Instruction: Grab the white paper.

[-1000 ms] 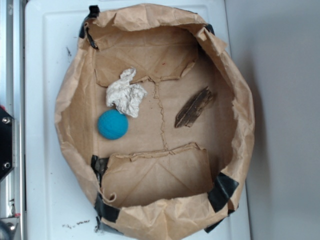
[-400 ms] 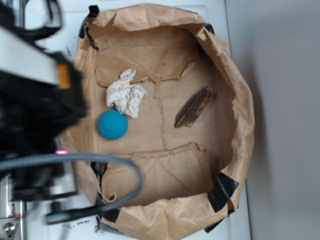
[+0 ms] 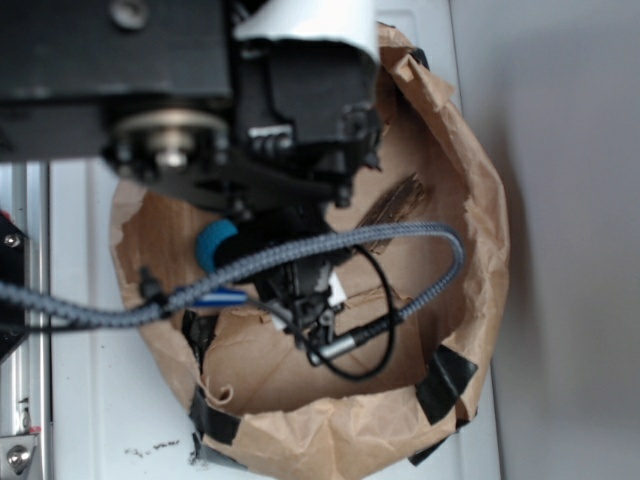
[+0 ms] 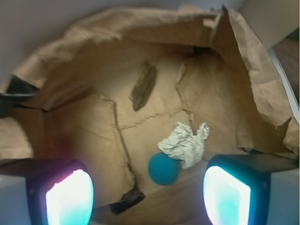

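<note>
Gripper (image 4: 147, 194): jaws spread wide, holding nothing, only the two pads show, cut off at the wrist view's bottom edge.
Paper (image 4: 185, 144): on the bag (image 4: 262, 79) floor, touching the ball (image 4: 164, 168) at its 1 o'clock.
Exterior view: arm (image 3: 200, 90) hides the paper; ball partly visible.

Teal ball (image 4: 164, 169) on brown paper bag lining (image 4: 93, 136), dark bark piece (image 4: 143, 86) well apart, black tape (image 3: 446, 382) at rim
</note>
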`<state>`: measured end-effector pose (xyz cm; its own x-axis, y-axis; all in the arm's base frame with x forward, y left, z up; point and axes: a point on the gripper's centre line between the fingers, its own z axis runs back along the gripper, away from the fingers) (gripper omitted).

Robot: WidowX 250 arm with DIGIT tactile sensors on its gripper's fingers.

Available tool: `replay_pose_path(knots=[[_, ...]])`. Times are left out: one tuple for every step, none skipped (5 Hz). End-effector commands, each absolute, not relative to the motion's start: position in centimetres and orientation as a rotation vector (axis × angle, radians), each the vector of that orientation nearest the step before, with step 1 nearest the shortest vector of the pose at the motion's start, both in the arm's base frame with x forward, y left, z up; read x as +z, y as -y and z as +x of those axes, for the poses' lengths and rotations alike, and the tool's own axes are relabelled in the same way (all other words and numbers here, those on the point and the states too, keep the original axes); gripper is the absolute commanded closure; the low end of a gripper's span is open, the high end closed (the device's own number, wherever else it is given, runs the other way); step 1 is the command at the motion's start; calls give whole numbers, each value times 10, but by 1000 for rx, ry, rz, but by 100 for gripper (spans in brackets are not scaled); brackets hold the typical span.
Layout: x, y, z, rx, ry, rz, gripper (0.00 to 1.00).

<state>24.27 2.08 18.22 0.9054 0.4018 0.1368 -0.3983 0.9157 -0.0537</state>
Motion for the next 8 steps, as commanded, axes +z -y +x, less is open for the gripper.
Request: replay_pose_path(knots=[[198,-30,246,433,206,-28,0],[148,-57,269,509,219,-13,0],[122,-65,269,517,247,0,0],[98,-79,265,554,267,-2,0],[97,-89,254,556,239,-28,0],[91,-95,245,563,210,-45,0],[82,-90,236,537,196,-35,0],[76,-78,228,461,184,-69,0]])
